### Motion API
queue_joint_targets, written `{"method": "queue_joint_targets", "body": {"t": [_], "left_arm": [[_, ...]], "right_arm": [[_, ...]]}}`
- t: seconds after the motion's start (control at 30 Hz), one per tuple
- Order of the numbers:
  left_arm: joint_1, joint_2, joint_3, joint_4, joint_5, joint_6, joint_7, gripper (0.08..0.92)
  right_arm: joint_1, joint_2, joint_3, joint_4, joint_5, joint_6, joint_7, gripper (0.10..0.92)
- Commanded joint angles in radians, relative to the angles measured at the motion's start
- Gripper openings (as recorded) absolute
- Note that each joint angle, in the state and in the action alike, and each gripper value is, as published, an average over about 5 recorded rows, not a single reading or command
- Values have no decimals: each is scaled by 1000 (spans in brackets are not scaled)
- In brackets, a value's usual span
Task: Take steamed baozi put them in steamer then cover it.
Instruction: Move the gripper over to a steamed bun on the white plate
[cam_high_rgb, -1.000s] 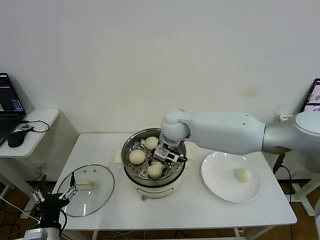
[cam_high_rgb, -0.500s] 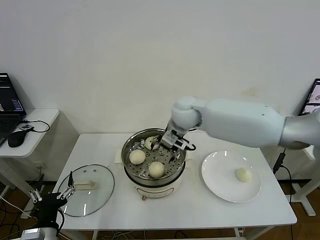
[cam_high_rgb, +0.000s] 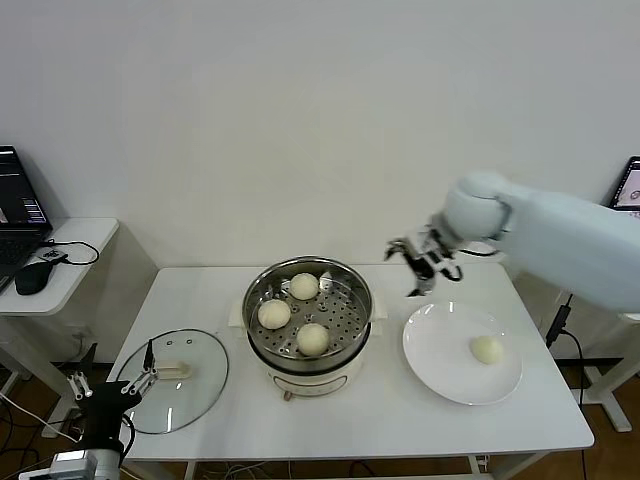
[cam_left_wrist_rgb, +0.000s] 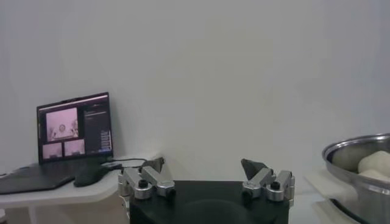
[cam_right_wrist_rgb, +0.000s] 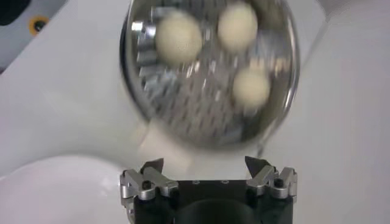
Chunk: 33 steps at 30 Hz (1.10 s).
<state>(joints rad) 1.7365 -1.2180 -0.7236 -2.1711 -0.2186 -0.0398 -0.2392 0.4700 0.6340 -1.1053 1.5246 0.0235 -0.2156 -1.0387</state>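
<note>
The steel steamer (cam_high_rgb: 307, 355) stands mid-table on its white base, uncovered, with three cream baozi (cam_high_rgb: 312, 339) on its perforated tray. A fourth baozi (cam_high_rgb: 486, 349) lies on the white plate (cam_high_rgb: 440, 370) to the right. The glass cover (cam_high_rgb: 205, 385) with its white handle lies flat on the table at front left. My right gripper (cam_high_rgb: 418, 266) is open and empty, in the air between steamer and plate, above the plate's far left edge. Its wrist view shows the steamer (cam_right_wrist_rgb: 286, 61) with three baozi (cam_right_wrist_rgb: 178, 38). My left gripper (cam_high_rgb: 112, 386) is open, parked high beside the cover, empty in its wrist view (cam_left_wrist_rgb: 203, 170).
A side table with a laptop and mouse (cam_high_rgb: 30, 278) stands at far left. The white wall runs behind the table. A monitor edge (cam_high_rgb: 628, 195) shows at far right. The steamer rim (cam_left_wrist_rgb: 359, 149) shows in the left wrist view.
My right gripper has risen out of the steamer, leaving the third baozi there, and swung right toward the plate. The left arm has barely moved.
</note>
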Motion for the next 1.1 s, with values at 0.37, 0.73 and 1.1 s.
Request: {"method": "queue_joint_targets", "body": {"t": [0.37,0.73,1.1], "left_arm": [[-6,14,12,12,3,6,1,823],[-5,8,13,13,5,11,1,823],[-6,6,9,14,4,13,1,823]], "right_arm": [[-682,-243,515,-82,-220,-74,10,823],[-725,-137,544,-194,-282,-53,26,823],[-727,-56,540,-264,-311,-43,37,823]]}}
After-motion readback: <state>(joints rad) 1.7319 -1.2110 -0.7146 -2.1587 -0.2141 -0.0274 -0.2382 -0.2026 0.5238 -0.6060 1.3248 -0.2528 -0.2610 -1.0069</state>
